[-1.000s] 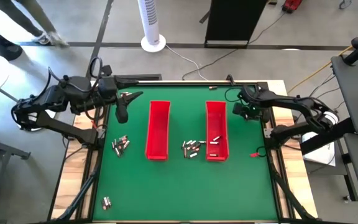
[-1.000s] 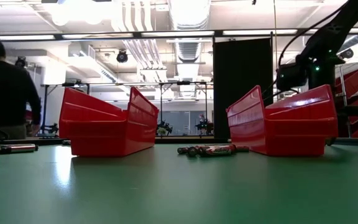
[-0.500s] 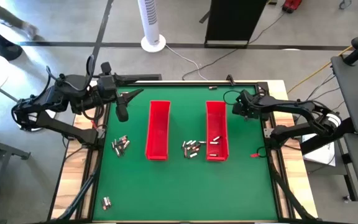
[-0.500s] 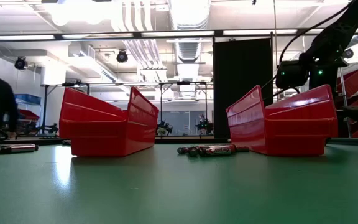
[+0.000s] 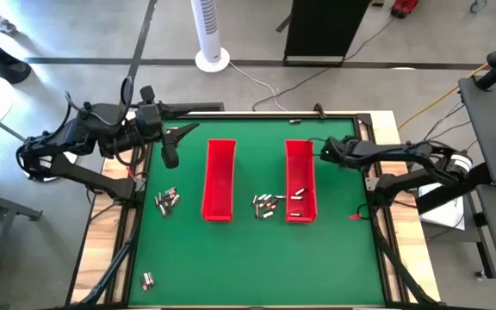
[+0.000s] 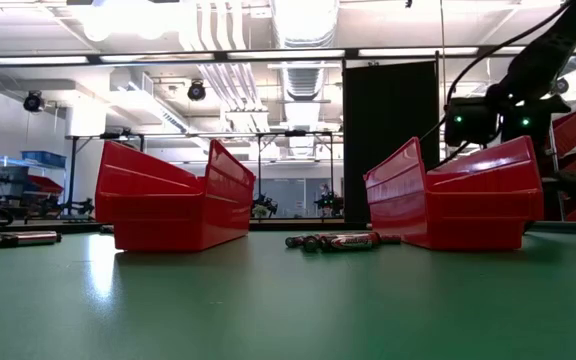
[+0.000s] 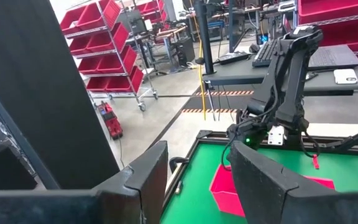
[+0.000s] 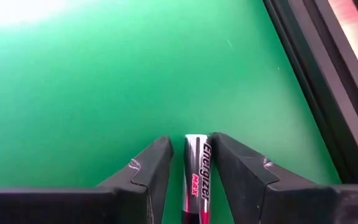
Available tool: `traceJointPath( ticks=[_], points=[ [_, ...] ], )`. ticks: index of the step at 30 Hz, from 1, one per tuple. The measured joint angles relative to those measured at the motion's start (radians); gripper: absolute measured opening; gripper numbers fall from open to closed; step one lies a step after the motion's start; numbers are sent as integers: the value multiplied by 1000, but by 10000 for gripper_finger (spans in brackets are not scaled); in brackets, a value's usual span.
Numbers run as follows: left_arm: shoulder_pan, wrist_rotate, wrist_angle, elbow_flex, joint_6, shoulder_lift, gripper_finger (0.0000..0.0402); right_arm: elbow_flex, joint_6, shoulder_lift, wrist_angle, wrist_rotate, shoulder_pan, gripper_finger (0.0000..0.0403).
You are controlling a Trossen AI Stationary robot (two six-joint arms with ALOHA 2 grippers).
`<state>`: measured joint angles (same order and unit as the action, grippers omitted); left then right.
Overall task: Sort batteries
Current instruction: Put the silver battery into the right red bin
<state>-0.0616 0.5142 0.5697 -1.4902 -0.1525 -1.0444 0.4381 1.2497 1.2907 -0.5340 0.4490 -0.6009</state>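
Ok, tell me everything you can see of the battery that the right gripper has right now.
The silvery cylindrical battery stands lengthwise between the right gripper's two dark fingers, which close on both its sides. Its metallic wrap carries black "Energizer" lettering and red "MAX" beneath. One rounded end points outward over the green table mat; the other end is hidden behind the fingers. It rests on the mat, near the table's black frame rail. From above, the gripper sits just beside the right long red tray.
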Motion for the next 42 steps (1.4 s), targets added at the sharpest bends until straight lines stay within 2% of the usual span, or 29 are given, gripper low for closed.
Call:
traceJointPath(
  ticks=[10,19,28,42],
  points=[
    [0,1,0,0,3,0,155,-44,49,-27,2,-13,33,107],
    [0,34,-1,0,3,0,155,-47,10,-30,2,-19,33,101],
    [1,54,-1,0,-4,0,155,-40,-39,-30,-1,-30,33,39],
    [0,54,-10,0,-4,1,155,33,-73,-59,-29,-60,31,39]
  ],
)
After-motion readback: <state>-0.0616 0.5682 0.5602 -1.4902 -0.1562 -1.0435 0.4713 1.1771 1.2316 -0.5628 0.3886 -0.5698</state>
